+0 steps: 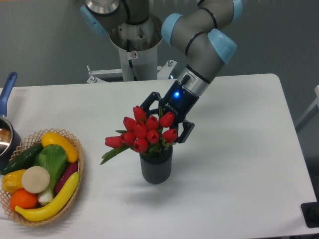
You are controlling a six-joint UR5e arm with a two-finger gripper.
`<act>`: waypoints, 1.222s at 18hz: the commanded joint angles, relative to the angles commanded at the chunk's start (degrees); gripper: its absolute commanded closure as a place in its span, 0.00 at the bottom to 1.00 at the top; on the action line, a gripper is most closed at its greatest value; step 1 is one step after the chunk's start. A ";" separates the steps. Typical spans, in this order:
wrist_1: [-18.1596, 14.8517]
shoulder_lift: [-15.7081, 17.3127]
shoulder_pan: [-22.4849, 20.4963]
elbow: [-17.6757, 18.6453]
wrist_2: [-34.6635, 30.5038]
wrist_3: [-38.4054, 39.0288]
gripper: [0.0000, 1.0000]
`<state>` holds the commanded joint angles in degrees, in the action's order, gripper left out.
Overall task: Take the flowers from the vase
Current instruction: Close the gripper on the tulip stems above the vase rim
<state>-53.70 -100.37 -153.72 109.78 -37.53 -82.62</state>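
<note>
The flowers (146, 131) stand in the vase (156, 167) near the middle of the table (239, 164), their stems running roughly upright into its round mouth and the red buds fanned out above the rim — one leafy bud droops out to the camera's left. The gripper (167, 119) sits just behind and to the camera's right of the bunch, at about bud height, angled down toward it from the far side. Its fingers are spread wide: one dark finger shows behind the topmost bud, the other beside the buds on the right, so the upper part of the bunch seems to lie between or just in front of them. They hold nothing (whether a pad already brushes a petal cannot be told from this view). My judgement — the grasp depends on closing across the bunch, then lifting along the stem axis.
</note>
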 joint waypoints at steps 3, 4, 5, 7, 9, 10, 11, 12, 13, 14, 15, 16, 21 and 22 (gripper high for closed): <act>0.44 -0.18 0.26 -0.09 0.09 0.00 0.00; 0.53 -0.26 0.35 -0.09 0.09 0.00 0.00; 0.79 -0.61 0.44 -0.09 0.09 0.00 0.00; 1.14 -0.62 0.44 -0.26 0.44 0.09 0.00; 1.14 -0.62 0.44 -0.35 0.79 0.00 0.04; 1.23 -0.62 0.44 -0.35 0.79 0.00 0.13; 1.23 -0.62 0.44 -0.35 0.79 0.00 0.22; 1.23 -0.62 0.44 -0.35 0.79 0.09 0.30; 1.23 -0.62 0.44 -0.44 0.97 0.09 0.33; 1.23 -0.62 0.44 -0.44 1.14 0.09 0.36; 1.23 -0.62 0.44 -0.44 1.14 0.09 0.39; 1.23 -0.53 0.44 -0.44 1.23 0.09 0.42; 1.23 -0.44 0.27 -0.53 1.32 0.44 0.53; 1.23 -0.35 0.26 -0.53 1.58 0.96 0.56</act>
<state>-52.47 -100.72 -153.46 109.25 -35.95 -81.66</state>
